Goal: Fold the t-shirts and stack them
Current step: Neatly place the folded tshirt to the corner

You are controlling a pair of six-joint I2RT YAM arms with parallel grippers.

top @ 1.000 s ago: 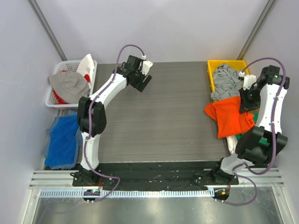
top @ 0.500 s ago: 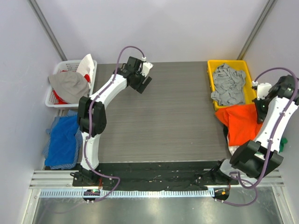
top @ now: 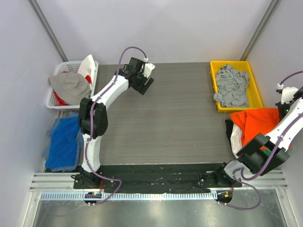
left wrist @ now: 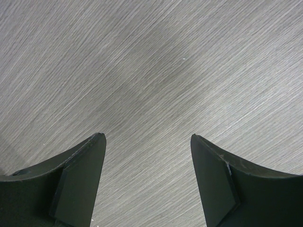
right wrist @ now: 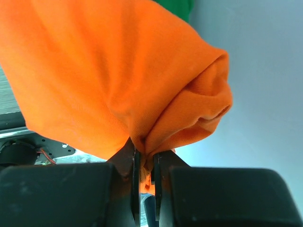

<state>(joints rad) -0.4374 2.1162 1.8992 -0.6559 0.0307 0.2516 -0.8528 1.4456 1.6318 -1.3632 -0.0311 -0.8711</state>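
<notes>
Orange t-shirt (top: pixel 258 124) has swung out rightward, off the yellow bin (top: pixel 212 80)'s near corner, and now hangs near-right of it. Right gripper (right wrist: pixel 144 158) is clamped on a bunched fold. Left gripper (left wrist: pixel 147 156) is spread and empty, far left of the bin. We reckon it's still being pulled free, with folding not started.

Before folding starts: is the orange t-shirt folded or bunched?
Bunched: the orange t-shirt hangs crumpled from the shut right end effector.

Top cam looks down on whole table (top: pixel 180 118); wrist cams close-up, left sharing it, right prob. orange t-shirt (top: pixel 258 122).
</notes>
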